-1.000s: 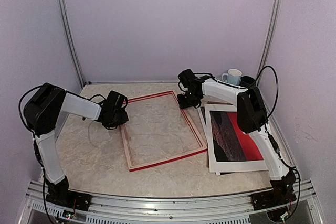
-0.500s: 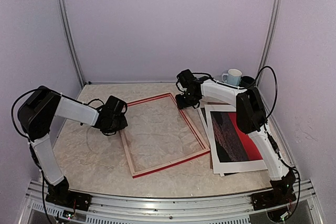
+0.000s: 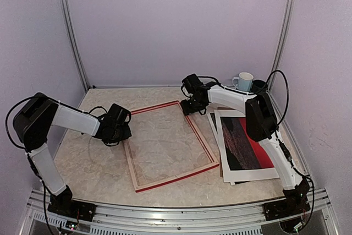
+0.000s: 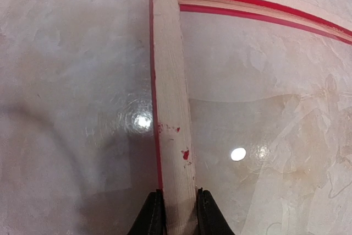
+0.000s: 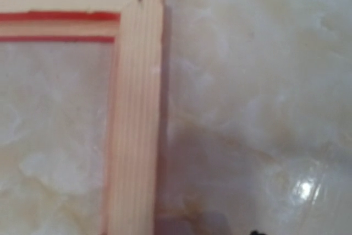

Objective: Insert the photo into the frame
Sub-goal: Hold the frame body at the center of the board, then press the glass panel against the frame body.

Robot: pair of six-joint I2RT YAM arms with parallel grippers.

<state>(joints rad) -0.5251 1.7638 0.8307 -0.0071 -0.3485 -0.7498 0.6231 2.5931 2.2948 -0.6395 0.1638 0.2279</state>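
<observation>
The frame point(image 3: 168, 142) lies flat in the middle of the table with its pale wood back up and red showing along its edges. My left gripper point(image 3: 122, 131) is shut on the frame's left rail point(image 4: 173, 108). Both black fingers point(image 4: 153, 216) press against the sides of that rail. My right gripper point(image 3: 190, 107) hovers at the frame's far right corner point(image 5: 140, 37). The frame's right rail sits between its open jaws, and only a speck of one fingertip point(image 5: 254, 233) shows far off to the side. The photo point(image 3: 245, 142), red and dark with a white border, lies face up to the right of the frame.
A light blue mug point(image 3: 243, 81) and a dark cup point(image 3: 259, 86) stand at the back right by the wall. A dark sheet edge point(image 3: 212, 120) pokes out from under the photo's far left side. The right arm's links reach over the photo.
The left gripper has moved a little toward the near left with the rail, turning the frame slightly. The right gripper has shifted a bit to the left at the far corner.
</observation>
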